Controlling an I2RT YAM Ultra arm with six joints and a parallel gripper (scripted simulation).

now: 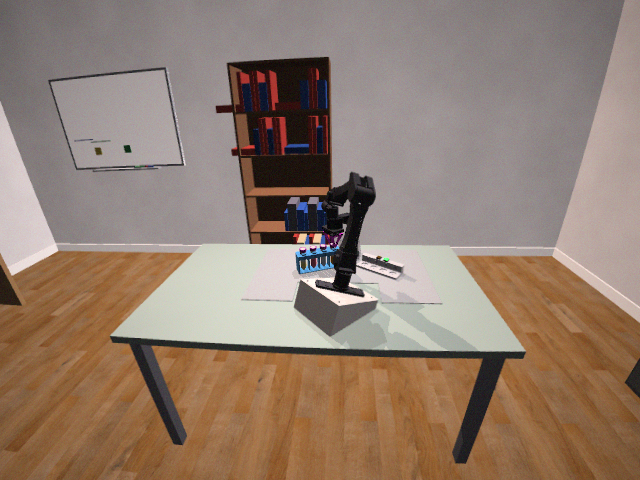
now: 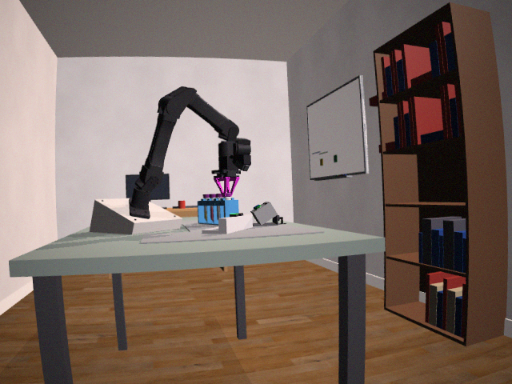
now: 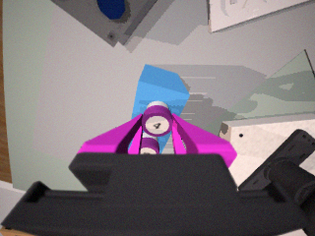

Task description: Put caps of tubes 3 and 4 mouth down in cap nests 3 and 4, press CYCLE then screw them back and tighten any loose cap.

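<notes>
My gripper (image 3: pixel 157 118) points straight down over the right end of the blue decapping station (image 3: pixel 159 93) and is shut on the purple cap with the dot marked 4 (image 3: pixel 157 126). The cap sits on top of tube 4. A second purple cap (image 3: pixel 149 146) shows just behind it, partly hidden by the fingers. In the top view the gripper (image 1: pixel 334 238) stands at the right end of the station (image 1: pixel 315 259), whose other tubes carry caps. In the exterior view the magenta fingers (image 2: pixel 226 193) meet the top of the station (image 2: pixel 217 210).
The white cap tray (image 1: pixel 382 264) lies right of the station, with a green lamp (image 1: pixel 385 258) lit on its console. The key desk (image 2: pixel 264 213) stands beyond it; its blue key (image 3: pixel 112 6) shows in the wrist view. The arm's slanted base block (image 1: pixel 334 307) is in front.
</notes>
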